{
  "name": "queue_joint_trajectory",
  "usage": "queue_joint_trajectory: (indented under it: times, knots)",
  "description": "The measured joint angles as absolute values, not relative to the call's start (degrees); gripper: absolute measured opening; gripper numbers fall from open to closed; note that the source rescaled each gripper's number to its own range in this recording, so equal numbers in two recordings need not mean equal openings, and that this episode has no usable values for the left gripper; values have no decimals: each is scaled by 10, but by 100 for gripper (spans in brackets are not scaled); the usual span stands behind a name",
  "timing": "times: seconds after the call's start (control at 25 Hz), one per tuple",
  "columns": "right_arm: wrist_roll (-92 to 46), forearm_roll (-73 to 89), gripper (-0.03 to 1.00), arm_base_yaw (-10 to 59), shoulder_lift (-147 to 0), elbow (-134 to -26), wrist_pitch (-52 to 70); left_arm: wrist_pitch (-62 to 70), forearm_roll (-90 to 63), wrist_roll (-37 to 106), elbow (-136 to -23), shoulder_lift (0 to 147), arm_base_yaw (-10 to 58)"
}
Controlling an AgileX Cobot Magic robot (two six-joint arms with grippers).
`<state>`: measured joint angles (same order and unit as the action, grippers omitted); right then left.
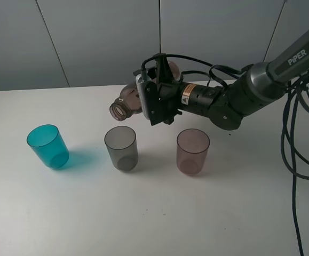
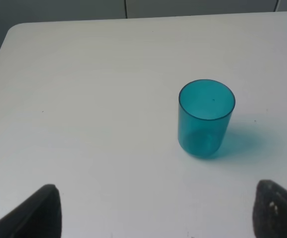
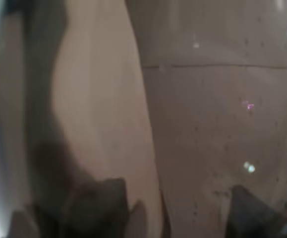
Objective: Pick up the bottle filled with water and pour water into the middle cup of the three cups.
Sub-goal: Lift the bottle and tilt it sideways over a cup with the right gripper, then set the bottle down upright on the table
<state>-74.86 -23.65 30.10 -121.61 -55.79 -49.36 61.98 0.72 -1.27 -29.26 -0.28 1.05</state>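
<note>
On the white table (image 1: pixel 159 213), in one row from left to right in the high view, each standing upright, mouth up and well apart from its neighbour: teal cup (image 1: pixel 48 146), translucent, bare bottom showing through the wall, no liquid seen in it; middle cup (image 1: pixel 121 148), smoky grey, translucent, darker toward the base, with no fill line to be made out; pinkish-mauve cup (image 1: pixel 192 151), translucent, contents likewise not to be made out. Above the table, off its surface: bottle (image 1: pixel 123 105), smoky brown-grey, capless, lying close to horizontal, its threaded neck pointing left and slightly down, its mouth above and just behind the middle cup and touching no cup; no stream shows at the mouth. Right gripper (image 1: pixel 149 101): clamped across the bottle's body, reaching in from the right. Its wrist view is filled by the bottle's translucent wall (image 3: pixel 207 124), speckled with small droplets, with the dark fingertips (image 3: pixel 103 203) pressed against it; the water level cannot be told. Left gripper (image 2: pixel 158 215): jaws spread wide, nothing between them, hanging over bare table near the teal cup (image 2: pixel 206 119), whose inside looks dry from this view.
</note>
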Motion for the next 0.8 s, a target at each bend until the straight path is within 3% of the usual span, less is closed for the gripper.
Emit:
queue_joint_trajectory:
  times: [0.8]
  knots:
    - [-832,-234,0,301,-1216,-558,-494,620,7,-13,-293,-3,11]
